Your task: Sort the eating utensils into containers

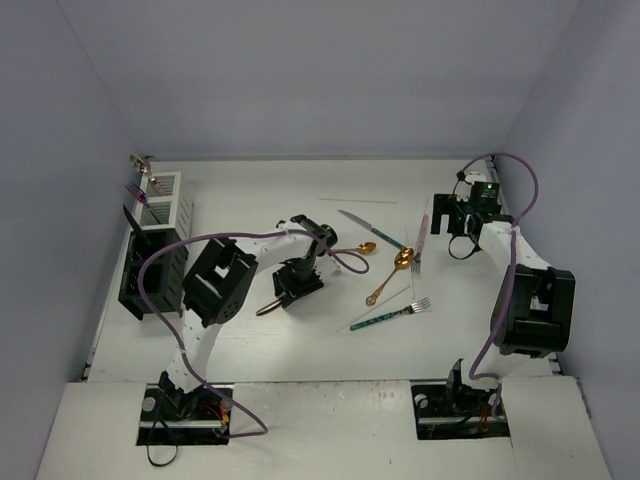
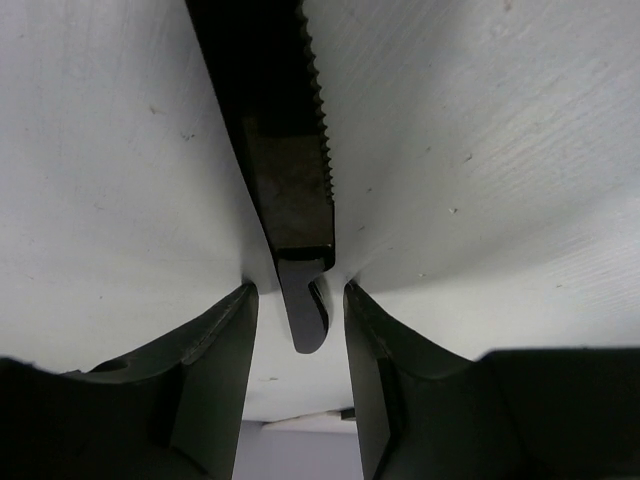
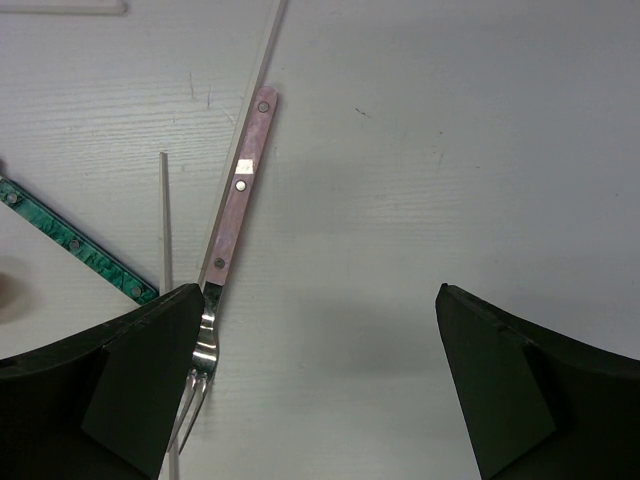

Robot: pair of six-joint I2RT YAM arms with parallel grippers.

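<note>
A black serrated knife [image 2: 285, 150] lies on the white table, its rounded end between the fingers of my left gripper [image 2: 298, 292]. The jaws stand apart with a gap on each side of it. From above, the knife [image 1: 270, 306] sticks out to the left of that gripper [image 1: 297, 285]. My right gripper [image 3: 320, 300] is wide open over bare table, with a pink-handled fork [image 3: 240, 190] by its left finger. Gold spoons [image 1: 390, 275], a teal-handled fork [image 1: 390, 315] and a silver knife [image 1: 370, 228] lie mid-table. The containers, one white and slatted [image 1: 165, 200] and one black [image 1: 150, 270], stand at the left.
Thin sticks [image 3: 165, 215] lie beside the pink fork, and another [image 1: 357, 201] lies farther back. A teal handle [image 3: 70, 240] shows at the left of the right wrist view. Purple cables loop over both arms. Grey walls close in the table on three sides.
</note>
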